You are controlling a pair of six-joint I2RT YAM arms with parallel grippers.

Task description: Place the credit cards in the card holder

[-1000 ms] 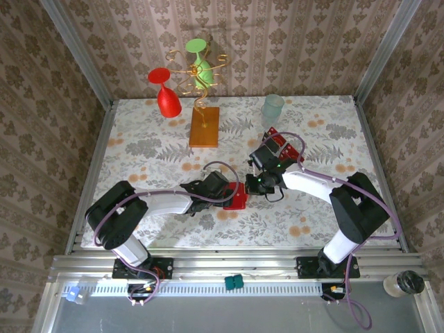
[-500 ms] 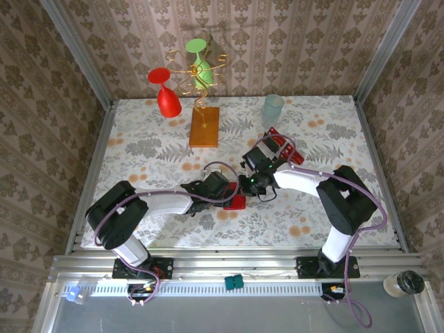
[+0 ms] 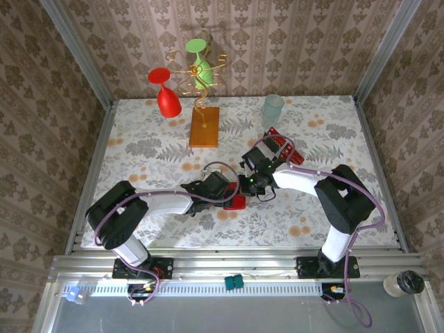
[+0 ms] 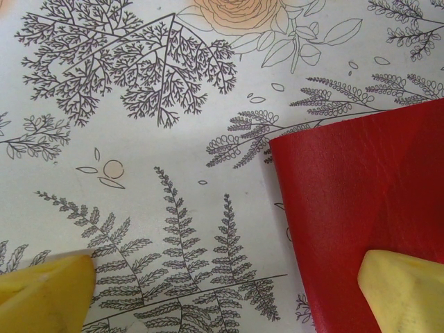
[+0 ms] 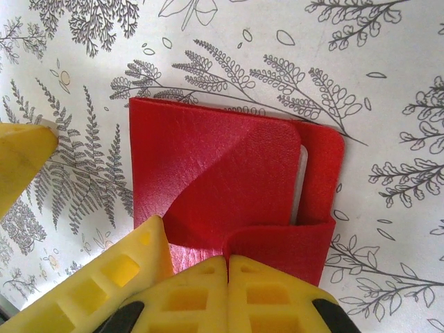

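**Card holder** (image 5: 208, 166): one. Lies flat on the counter (image 5: 388, 83), near the middle front, between the two grippers in the top view. Squarish, plain red, with a fine leather-like grain and a rounded corner. A shadow's edge runs diagonally across the upper face. Carries a narrow flap folded over at the lower right and shows a pale slit of inner pocket along the right edge.

**Credit cards** (image 3: 284, 147): small flat red rectangles in a fanned cluster on the counter. Sit beyond the right arm, apart from the card holder. Partly crossed by a cable, so the number cannot be told.

**Left gripper** (image 4: 225, 295): jaws spread, pinching nothing. Two blunt yellow fingertips (image 4: 45, 288), one over bare counter, the other over the red face of the card holder.

**Right gripper** (image 3: 251, 182): jaws nearly shut. In the wrist view, two slotted yellow fingers together at the near edge of the card holder. Contact cannot be told.

**Counter**: pale surface printed with grey ferns and orange blossoms.

**Far side**:
- One orange-brown rectangular block (image 3: 204, 126) bearing twisted gold wire.
- One red goblet (image 3: 166, 97) and one green goblet (image 3: 200, 62) at the wire.
- One pale green translucent cup (image 3: 272, 107), upright, well apart from the card holder.
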